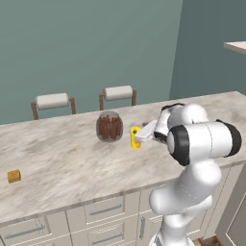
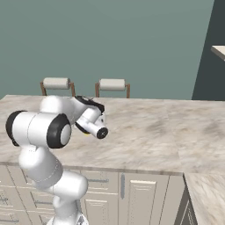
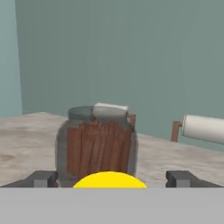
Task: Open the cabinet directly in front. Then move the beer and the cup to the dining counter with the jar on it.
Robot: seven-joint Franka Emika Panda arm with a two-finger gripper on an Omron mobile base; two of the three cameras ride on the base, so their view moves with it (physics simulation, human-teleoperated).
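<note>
On the surface (image 1: 57, 153), the jar (image 1: 109, 126) stands centre frame in the left base view, glass and likely fragile. Just right of it sits the cup (image 1: 136, 137), small, probably light and stiff, best taken around its sides. The jaws stand wide either side of it, gripper (image 3: 111, 179) not gripping. No readable writing.

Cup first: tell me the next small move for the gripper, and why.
Probably draw the gripper straight back and up. Its jaws stand wide on either side of the cup, which stands upright on the dining counter beside the jar, so it looks placed.
</note>
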